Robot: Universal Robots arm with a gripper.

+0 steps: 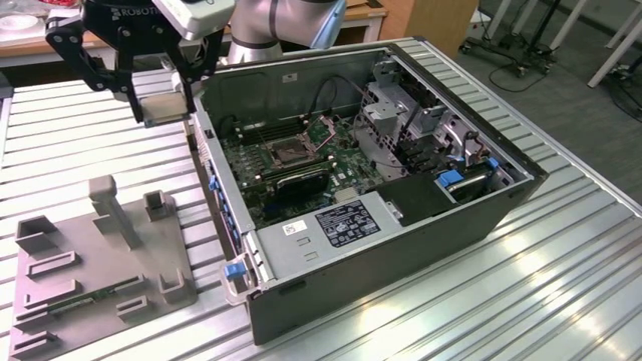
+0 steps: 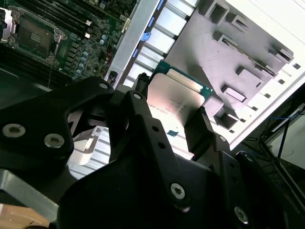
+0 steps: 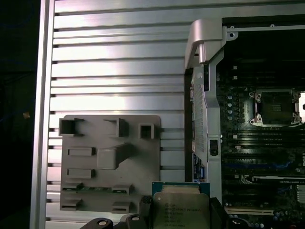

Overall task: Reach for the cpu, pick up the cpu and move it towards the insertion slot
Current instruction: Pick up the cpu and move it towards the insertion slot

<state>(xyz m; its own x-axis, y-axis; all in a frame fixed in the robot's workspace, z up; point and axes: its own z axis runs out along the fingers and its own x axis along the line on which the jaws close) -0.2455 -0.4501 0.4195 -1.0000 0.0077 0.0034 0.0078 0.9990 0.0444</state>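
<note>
A ribbed aluminium table [image 1: 561, 248] is seen in a lab setting, with an open computer case [image 1: 401, 248] at centre frame in the exterior view and a gray fixture plate [image 1: 101, 256] at lower left. A green memory stick [image 1: 86, 295] is left lying in the plate's lower slot.

The gripper [image 1: 161, 109] is held at upper left of the exterior view, above the table just outside the case wall. The cpu [image 2: 174, 98] is clamped edge-on between the black fingers [image 2: 202, 131], narrow spacing, chip lifted clear of the plate; its pale metal top is seen at centre in the second wrist view and at the bottom edge of the first wrist view [image 3: 181, 207]. The insertion slot [image 1: 289, 154] is seen inside the case on the green board, well apart from the chip, with the case wall between them. Its frame also appears at upper left of the second wrist view [image 2: 33, 36] and at right of the first wrist view [image 3: 276, 107].

Risks, as judged:
- The hold is by thin edges only, so the chip could be slipped or rotated by a jerk.
- The case's upper rim [image 1: 206, 113] could be clipped by fingers or chip if the crossing is made too low (clearance cannot be judged from these views).
- Cables [image 1: 326, 94] and the drive cage [image 1: 396, 113] beside the socket could be snagged.
- Socket contacts could be bent if the chip is brought in tilted or misoriented.
</note>
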